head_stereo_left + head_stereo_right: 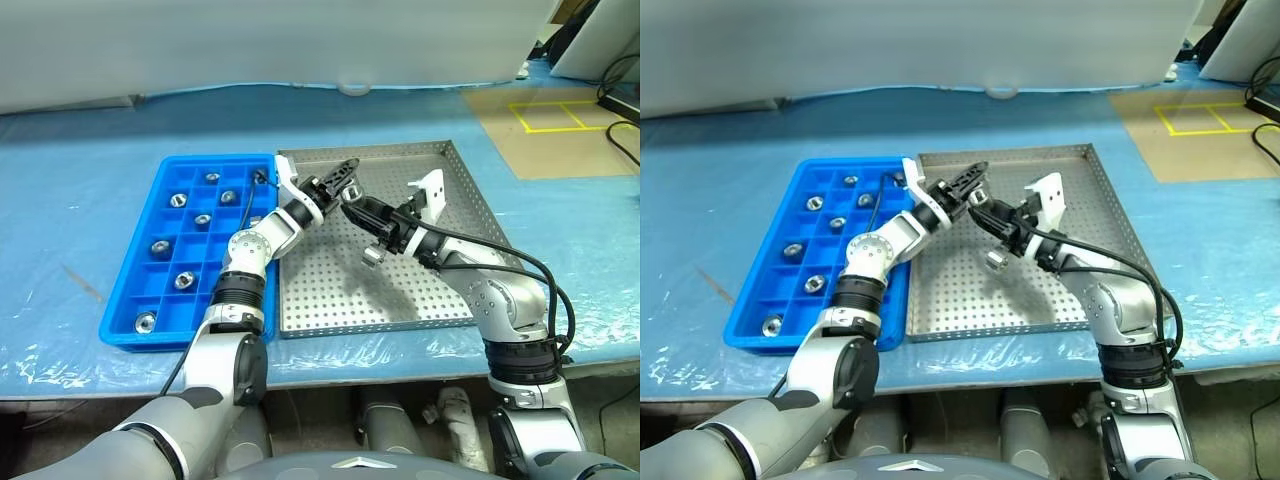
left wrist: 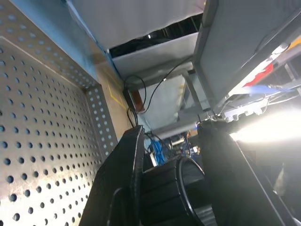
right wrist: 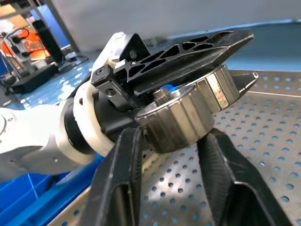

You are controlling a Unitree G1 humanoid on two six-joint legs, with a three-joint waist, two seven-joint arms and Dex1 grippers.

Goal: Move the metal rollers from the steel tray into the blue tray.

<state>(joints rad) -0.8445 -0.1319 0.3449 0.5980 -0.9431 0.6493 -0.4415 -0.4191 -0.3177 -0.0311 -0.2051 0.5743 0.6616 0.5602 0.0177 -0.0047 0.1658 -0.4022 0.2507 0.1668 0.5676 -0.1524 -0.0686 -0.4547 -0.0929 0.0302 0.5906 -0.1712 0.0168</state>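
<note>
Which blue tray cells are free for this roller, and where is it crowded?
Blue tray: the cells along its right side, beside the steel tray, look empty. Rollers are scattered over the left and middle cells. Crowded where left gripper and right gripper meet.

Left claw [image 3: 188, 61] clamped shut (tip raised), meeting right claw [image 3: 171, 155], fingers apart.

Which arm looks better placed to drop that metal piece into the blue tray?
Probably the left: its gripper is shut on the metal roller and its arm lies beside the blue tray. The right gripper sits farther off, over the steel tray.
</note>
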